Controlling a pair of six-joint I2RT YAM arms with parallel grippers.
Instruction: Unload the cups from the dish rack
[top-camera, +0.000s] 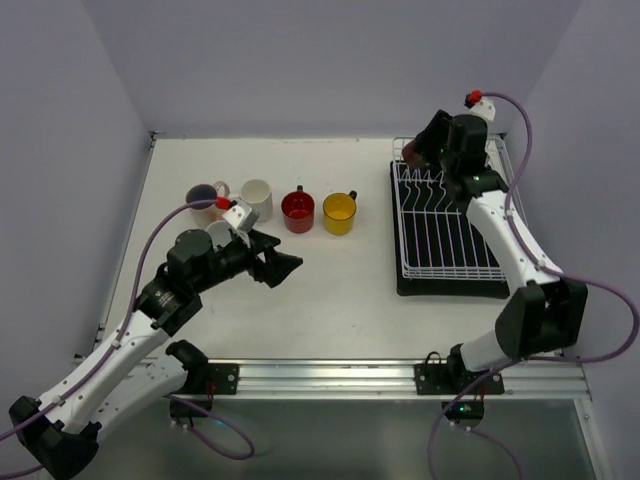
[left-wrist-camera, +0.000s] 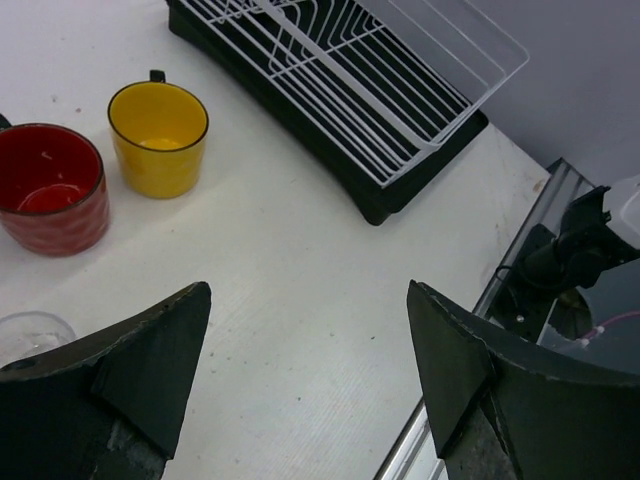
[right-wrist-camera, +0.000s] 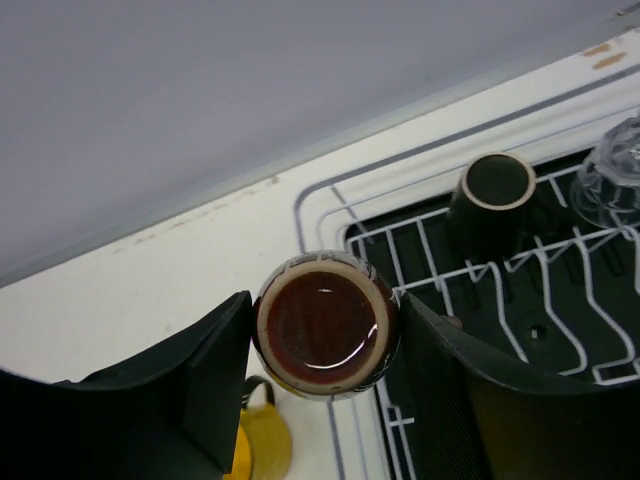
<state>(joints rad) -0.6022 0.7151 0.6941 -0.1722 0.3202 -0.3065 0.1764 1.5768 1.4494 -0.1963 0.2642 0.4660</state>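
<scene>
Right wrist view: the right gripper (right-wrist-camera: 325, 340) pinches a brown cup (right-wrist-camera: 325, 322) over the rack (top-camera: 450, 271) corner, a black cup (right-wrist-camera: 497, 195) and glass (right-wrist-camera: 615, 180) inside; best raise it clear of the rim before swinging toward the yellow cup (left-wrist-camera: 158, 135), near the spread, empty left gripper (left-wrist-camera: 310, 370).

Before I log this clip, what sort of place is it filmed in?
Probably a lab test cell, not a kitchen: white table boxed in by plain grey walls, aluminium rail at its near edge, dish rack and cups staged on it.

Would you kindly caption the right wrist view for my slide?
Right gripper holds a brown cup at the rack's corner.
</scene>
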